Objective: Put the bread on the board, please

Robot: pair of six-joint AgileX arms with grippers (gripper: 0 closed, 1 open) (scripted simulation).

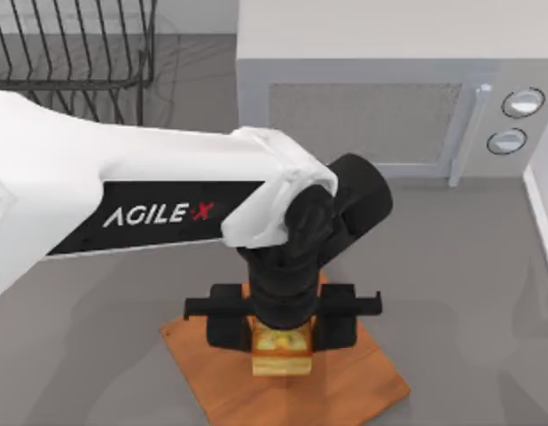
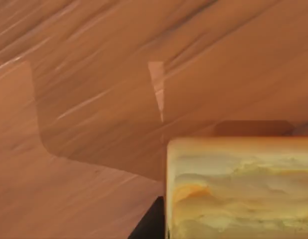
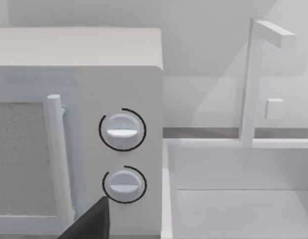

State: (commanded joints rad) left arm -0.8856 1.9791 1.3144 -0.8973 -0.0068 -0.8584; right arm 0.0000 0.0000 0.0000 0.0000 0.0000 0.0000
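White and bulky, my left arm [image 1: 123, 191] sweeps in from the top view's left, its black side panel lettered "AGILE·X" in white with a red X. At its end the black left pincer [image 1: 283, 342] points down over the board [image 1: 345, 386], its two fingers closed against the sides of the bread [image 1: 283, 355], a small blocky golden-yellow chunk with a toasted orange-brown top. My left wrist view shows the bread [image 2: 238, 189] close up, pale and layered on its side, with the board [image 2: 94, 74] behind it, smooth orange-brown wood streaked with grain; whether the bread touches the wood I cannot tell. That board is flat, thin and square, lying cornerwise on the grey desk [image 1: 469, 266] in front of the boxy white microwave [image 1: 389, 98], which has a speckled door window, a bar handle and two round knobs [image 3: 122, 130]. A dark wire rack [image 1: 70, 53] stands at the desk's far left. My right wrist view faces the microwave and a white sink [image 3: 233, 199] beside it, and one dark fingertip [image 3: 91, 221] of my right pincer shows; I cannot tell its state.
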